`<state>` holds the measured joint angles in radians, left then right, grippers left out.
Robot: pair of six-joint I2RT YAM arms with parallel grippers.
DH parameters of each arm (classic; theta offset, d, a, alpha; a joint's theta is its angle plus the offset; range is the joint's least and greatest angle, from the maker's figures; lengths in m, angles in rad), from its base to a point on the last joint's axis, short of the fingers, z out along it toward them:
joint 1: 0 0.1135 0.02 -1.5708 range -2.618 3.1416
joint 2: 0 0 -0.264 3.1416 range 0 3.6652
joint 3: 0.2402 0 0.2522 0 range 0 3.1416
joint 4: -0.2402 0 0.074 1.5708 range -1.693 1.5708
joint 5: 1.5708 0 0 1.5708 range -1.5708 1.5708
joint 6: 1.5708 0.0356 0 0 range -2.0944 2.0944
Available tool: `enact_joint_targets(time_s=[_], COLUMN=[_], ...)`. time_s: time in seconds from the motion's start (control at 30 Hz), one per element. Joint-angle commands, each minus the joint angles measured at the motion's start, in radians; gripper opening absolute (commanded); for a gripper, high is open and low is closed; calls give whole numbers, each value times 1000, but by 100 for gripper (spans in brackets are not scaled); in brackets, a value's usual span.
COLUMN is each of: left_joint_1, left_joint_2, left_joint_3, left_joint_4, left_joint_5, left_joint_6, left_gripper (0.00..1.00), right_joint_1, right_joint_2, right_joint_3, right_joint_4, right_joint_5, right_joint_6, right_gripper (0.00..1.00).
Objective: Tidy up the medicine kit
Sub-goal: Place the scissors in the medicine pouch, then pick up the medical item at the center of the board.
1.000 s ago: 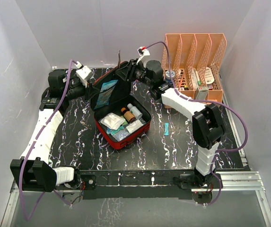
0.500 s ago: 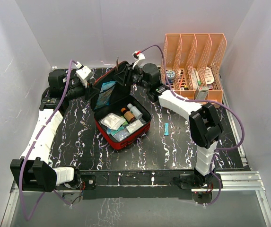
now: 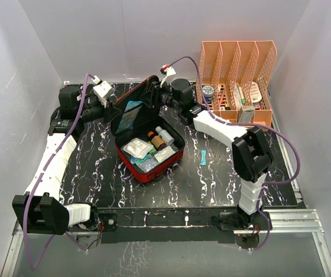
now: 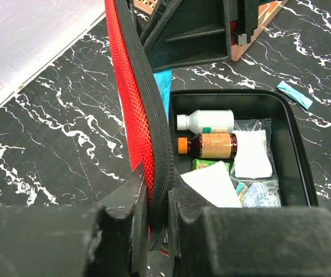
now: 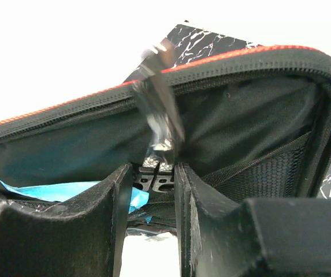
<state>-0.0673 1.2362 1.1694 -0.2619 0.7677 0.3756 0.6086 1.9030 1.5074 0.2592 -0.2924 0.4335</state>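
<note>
The red medicine kit lies open mid-table, with its lid standing up at the back. Its tray holds a white bottle, a brown bottle and white packets. My left gripper is shut on the lid's left edge, pinching the red fabric and black zip tape. My right gripper is at the lid's top rim, jaws slightly apart. The lower end of a metal tool is just beyond its fingertips. The blurred tool is dropping into the lid.
An orange-pink file rack with small items stands at the back right, close behind the right arm. A small teal strip lies on the black marbled table right of the kit. White walls close in the back and sides.
The right gripper has moved down a little at the lid's top rim and its jaws have widened a little. The lid's red rim now shows from above. The left gripper has kept its hold.
</note>
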Motion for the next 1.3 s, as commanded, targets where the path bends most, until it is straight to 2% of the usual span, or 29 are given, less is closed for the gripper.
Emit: enact_joint_targets(time_s=[0.0,0.53,0.67,0.83,0.93,1.0,1.07,1.17,1.27], left_joint_1=[-8,-8,-8,-8,-8,-8,-8,-8,-8], left_joint_2=[-20,-22,-27,-38,-37,-34,-29,-25,-23], left_joint_3=[7,2,-2,-13,-13,-9,-3,1,5], left_joint_4=[-64,-67,-66,-66,-69,-72,-73,-80,-91], left_joint_5=[60,62,54,47,47,47,48,51,56], left_joint_6=[0,0,-4,-6,-7,-7,-7,-3,7], left_gripper=[0,0,0,0,0,0,0,0,0], right_joint_1=[6,6,6,-14,-34,-44,-54,-59,-60], right_joint_2=[-105,-155,-248,-319,-345,-365,-405,-461,-467], right_joint_3=[-32,-67,-39,71,80,25,-99,-276,-382], right_joint_4=[-31,-59,-239,-708,-977,-1098,-1131,-1077,-1030], right_joint_5=[40,56,215,536,657,691,680,624,579], right_joint_6=[-53,-47,-85,-96,-25,38,93,138,159], right_gripper=[33,35,34,35,36,38,39,40,42])
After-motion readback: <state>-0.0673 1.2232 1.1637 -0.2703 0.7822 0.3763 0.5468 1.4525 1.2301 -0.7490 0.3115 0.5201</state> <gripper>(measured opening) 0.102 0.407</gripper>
